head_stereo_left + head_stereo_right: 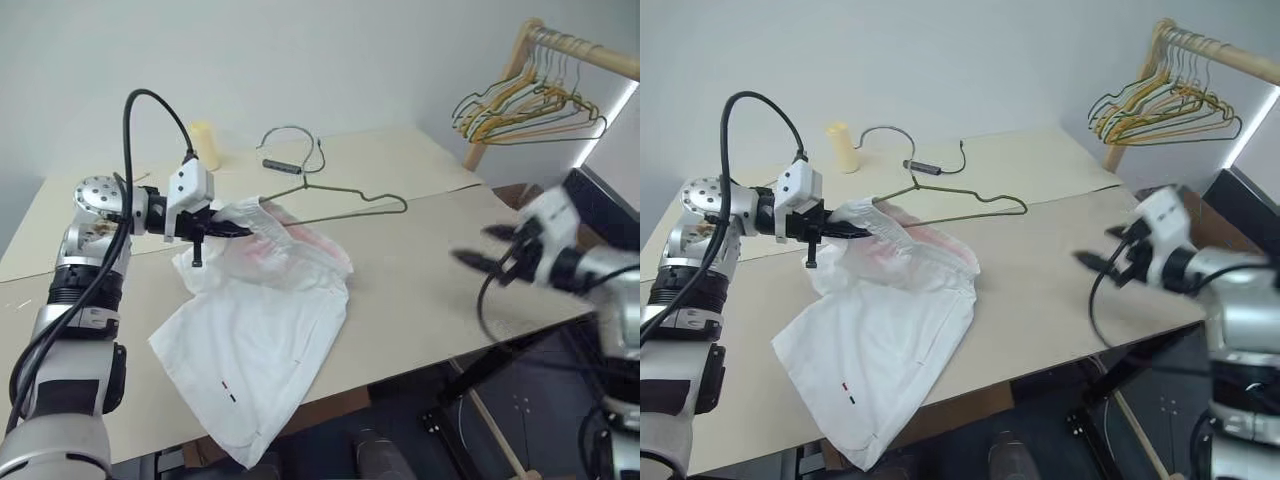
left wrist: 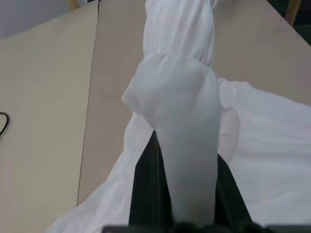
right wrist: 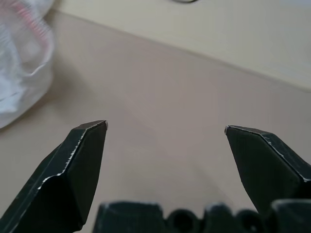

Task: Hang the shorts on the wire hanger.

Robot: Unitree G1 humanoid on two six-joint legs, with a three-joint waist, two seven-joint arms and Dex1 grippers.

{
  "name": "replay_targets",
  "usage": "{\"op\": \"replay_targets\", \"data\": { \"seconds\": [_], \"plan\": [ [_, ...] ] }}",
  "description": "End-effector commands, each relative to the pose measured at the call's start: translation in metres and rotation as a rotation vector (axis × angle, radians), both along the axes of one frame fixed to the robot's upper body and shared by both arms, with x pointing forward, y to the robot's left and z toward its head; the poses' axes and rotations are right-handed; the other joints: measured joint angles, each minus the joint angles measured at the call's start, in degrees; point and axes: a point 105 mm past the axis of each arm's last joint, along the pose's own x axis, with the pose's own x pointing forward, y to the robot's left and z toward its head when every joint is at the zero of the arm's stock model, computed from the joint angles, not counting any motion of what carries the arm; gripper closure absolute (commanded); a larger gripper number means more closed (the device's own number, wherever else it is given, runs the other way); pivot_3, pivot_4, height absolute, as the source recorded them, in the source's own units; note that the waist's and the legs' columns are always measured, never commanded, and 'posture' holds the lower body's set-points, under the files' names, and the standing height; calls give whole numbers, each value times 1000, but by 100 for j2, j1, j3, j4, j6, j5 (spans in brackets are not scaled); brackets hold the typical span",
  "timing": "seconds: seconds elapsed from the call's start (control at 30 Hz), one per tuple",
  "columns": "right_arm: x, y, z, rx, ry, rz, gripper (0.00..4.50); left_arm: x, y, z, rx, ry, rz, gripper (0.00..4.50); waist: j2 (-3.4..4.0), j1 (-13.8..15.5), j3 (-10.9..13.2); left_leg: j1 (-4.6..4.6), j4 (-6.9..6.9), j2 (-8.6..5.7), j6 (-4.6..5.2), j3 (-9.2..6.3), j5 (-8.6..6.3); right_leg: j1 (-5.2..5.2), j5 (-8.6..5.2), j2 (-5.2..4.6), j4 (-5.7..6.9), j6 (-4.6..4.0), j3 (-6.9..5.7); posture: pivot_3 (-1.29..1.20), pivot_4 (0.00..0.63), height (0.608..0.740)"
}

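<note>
The left gripper (image 1: 232, 230) is clamped on the gathered waistband of the shorts (image 1: 255, 350), thin white fabric sagging onto the table (image 1: 420, 290) — its wrist view shows cloth bunched between black fingers. The wire hanger (image 1: 350, 205) lies behind the shorts. The right gripper (image 3: 165, 128) hangs spread wide, empty.

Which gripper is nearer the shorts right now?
Left. The left gripper is shut on the shorts at the waistband; the right gripper is open, off to their side over bare table.

A plain test room: bare grey wall (image 1: 350, 50), cardboard-topped table (image 1: 450, 270), wooden clothes rail (image 1: 585, 50) with hangers (image 1: 525, 110).
</note>
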Motion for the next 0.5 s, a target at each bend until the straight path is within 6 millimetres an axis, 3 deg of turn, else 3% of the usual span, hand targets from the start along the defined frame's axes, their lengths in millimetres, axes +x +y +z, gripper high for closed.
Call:
{"op": "replay_targets", "data": {
  "seconds": [0.03,0.27,0.5],
  "plan": [
    [7,52,6,77,-66,92,17,-2,-4,32,-89,-35,-19,4500,0,-72,-1,5,3,0,2,2,2,2,4,1,6,5,5,-136,7,740],
    [28,115,-28,166,30,117,17,-8,0,27,-37,18,-45,4500,-10,-157,-11,22,10,-7,9,-3,12,10,7,-3,26,10,6,-122,6,740],
    [19,138,-39,226,118,191,17,-9,0,30,-45,8,-36,4500,-17,-130,-18,8,7,-11,8,-10,12,-2,8,-9,27,9,3,-94,11,740]
  ]
}}
